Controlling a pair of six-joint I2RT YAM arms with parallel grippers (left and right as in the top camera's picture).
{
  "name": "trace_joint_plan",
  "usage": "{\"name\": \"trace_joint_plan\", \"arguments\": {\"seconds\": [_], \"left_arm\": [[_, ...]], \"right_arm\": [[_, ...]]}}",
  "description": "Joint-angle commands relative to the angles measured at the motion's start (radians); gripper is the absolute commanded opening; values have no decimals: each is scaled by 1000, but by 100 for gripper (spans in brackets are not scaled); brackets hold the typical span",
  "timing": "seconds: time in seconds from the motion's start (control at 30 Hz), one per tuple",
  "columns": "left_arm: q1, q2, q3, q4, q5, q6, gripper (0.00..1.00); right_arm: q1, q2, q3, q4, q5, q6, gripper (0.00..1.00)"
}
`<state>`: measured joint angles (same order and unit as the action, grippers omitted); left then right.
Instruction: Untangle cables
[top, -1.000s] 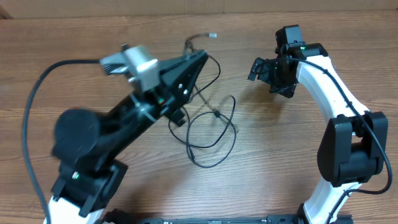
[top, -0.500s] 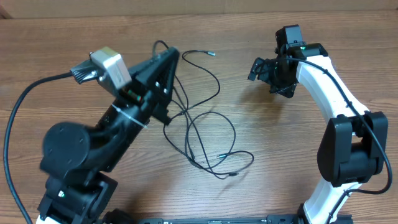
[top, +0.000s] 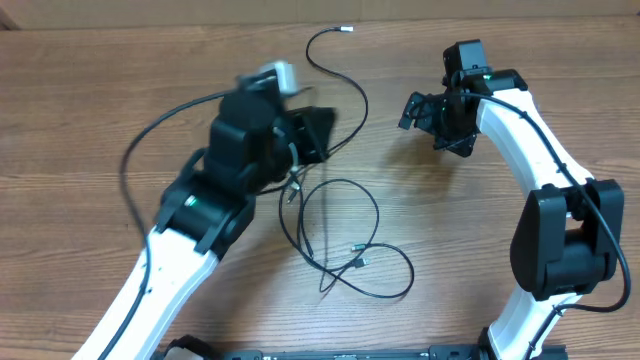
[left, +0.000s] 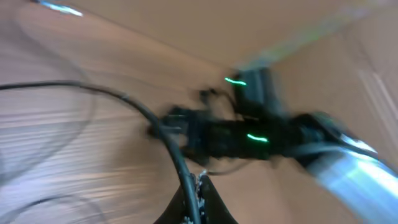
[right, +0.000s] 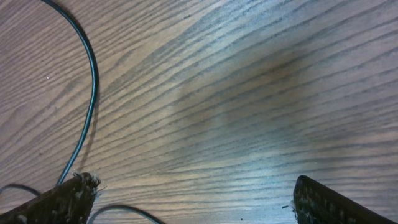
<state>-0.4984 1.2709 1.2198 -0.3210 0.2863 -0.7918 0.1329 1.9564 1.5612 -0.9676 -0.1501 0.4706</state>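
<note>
cables (top: 345, 225) in loose loops on the table (top: 80, 130) near its middle, one strand running to the far edge, left gripper (top: 320, 130) at the loops' far left side, right gripper (top: 411, 112) apart to the right

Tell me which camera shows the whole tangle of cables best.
Overhead: it shows the cables whole, loose loops and plug ends spread on the table. Left wrist, blurred, shows several strands; right wrist shows only a few curved pieces.
</note>
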Motion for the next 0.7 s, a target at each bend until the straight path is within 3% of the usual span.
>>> {"name": "trace_joint_plan", "arguments": {"seconds": [0.0,0.07,0.1,0.13,0.4,0.53,0.67], "left_arm": [[51,57,12,230,555,-135,4],[94,80,12,437,715,-270,4],[137,92,12,645,799,-383,4],[160,93,12,748,826,-433,4],[401,87,14,1471,856,-941,4],[522,87,13,1584,829,-1045,4],[670,88,13,1483,890,-1073,4]], "right_arm": [[2,-3,-2,2,0,0,100],[2,-3,-2,2,0,0,100],[2,-3,-2,2,0,0,100],[2,-3,-2,2,0,0,100],[2,-3,-2,2,0,0,100],[2,-3,-2,2,0,0,100],[2,-3,-3,2,0,0,100]]}}
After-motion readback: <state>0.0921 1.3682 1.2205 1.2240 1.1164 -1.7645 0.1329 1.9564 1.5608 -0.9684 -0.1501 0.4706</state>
